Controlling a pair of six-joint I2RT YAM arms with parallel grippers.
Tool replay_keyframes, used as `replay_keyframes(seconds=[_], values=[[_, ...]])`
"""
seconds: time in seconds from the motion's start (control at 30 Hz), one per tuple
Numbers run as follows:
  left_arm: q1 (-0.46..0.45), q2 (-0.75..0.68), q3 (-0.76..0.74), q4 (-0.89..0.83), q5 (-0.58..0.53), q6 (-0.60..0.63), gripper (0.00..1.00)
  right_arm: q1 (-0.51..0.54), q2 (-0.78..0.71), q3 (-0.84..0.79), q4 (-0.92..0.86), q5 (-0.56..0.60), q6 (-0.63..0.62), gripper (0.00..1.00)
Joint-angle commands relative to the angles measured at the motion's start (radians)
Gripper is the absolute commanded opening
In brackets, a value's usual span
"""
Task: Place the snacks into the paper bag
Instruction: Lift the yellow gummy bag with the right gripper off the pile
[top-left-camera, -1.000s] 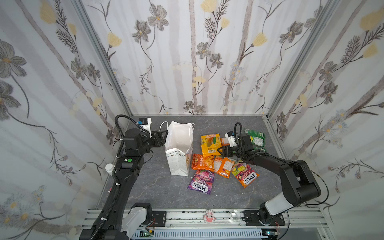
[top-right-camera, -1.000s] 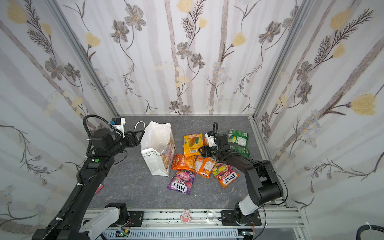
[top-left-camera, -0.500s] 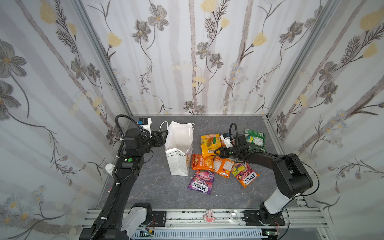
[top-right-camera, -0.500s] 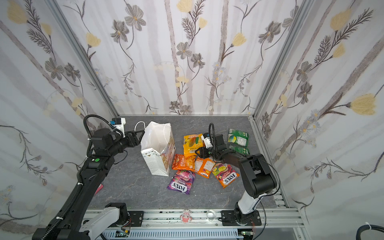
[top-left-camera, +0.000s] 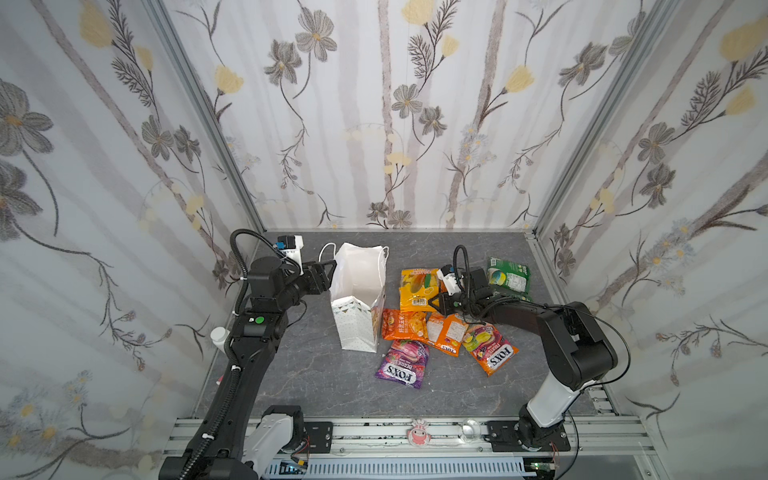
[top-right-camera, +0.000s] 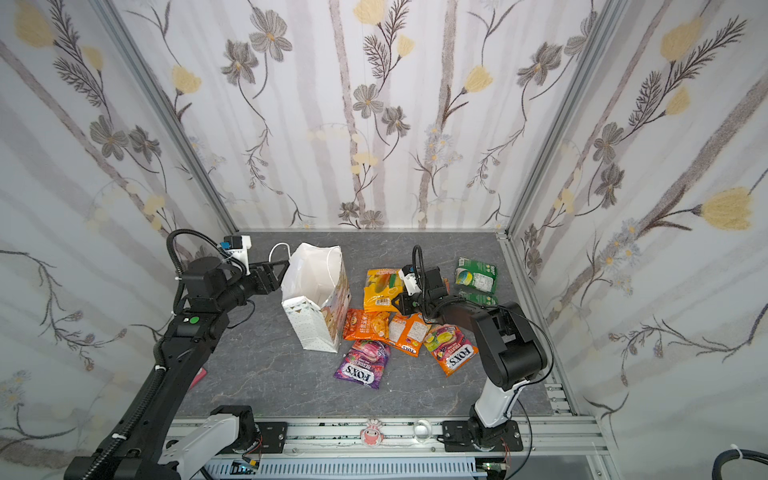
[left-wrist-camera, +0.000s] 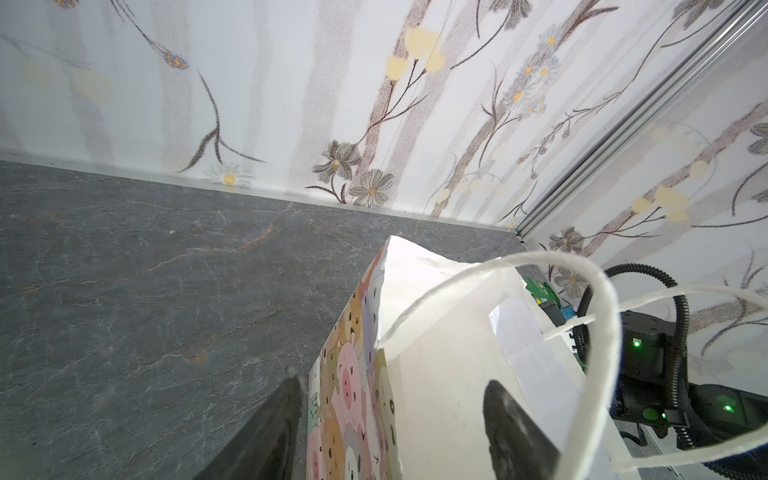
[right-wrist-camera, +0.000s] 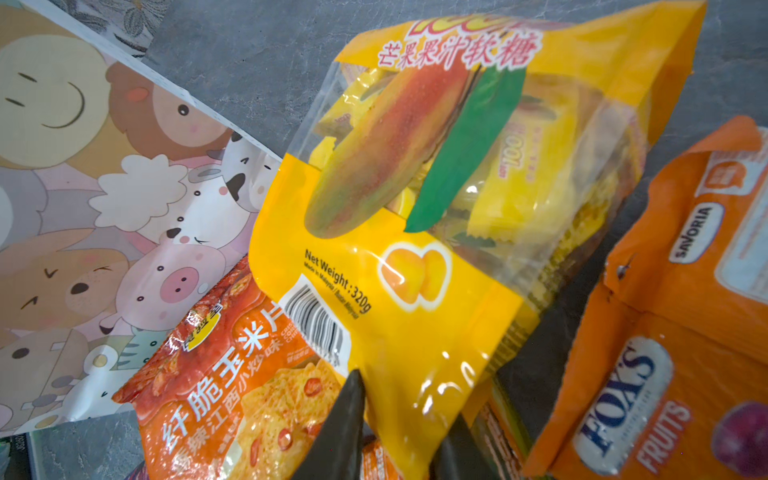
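Snacks (top-left-camera: 415, 326): glossy packets, all those in view lying on the grey table (top-left-camera: 316, 374) just beside the paper bag (top-left-camera: 357, 328); none visibly inside. Paper bag: upright, mouth agape. My left pincer (left-wrist-camera: 392, 380) straddles its wall, one finger outside and one inside, jaws apart, not pinching. My right pincer (right-wrist-camera: 405, 399): still closing around the bottom corner of the yellow mango packet (right-wrist-camera: 415, 249). Hazards, as I judge them: a corner hold on slick film, so the well-filled packet may swing or slip out on lifting. Its edge overlaps the orange chip packet (right-wrist-camera: 232, 374), which may drag along. A wide packet could catch the rim or cord handle (left-wrist-camera: 598, 316) and tip the unclamped bag.
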Motion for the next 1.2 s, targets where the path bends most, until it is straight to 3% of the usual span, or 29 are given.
replay_keyframes(seconds=[0.0,0.33,0.83,1.17], values=[[0.0,-0.002,0.001,0.029,0.007,-0.004,0.69,0.001,0.006,0.011,-0.001,0.018,0.003,0.18],[0.001,-0.005,0.0,0.029,0.007,-0.004,0.69,0.001,-0.011,0.011,0.007,0.032,0.023,0.0],[0.001,-0.014,0.001,0.03,0.005,-0.007,0.69,0.047,-0.249,0.004,0.012,0.154,0.088,0.0],[0.0,-0.02,-0.001,0.033,0.006,-0.01,0.69,0.09,-0.307,0.1,-0.081,0.177,0.091,0.0]])
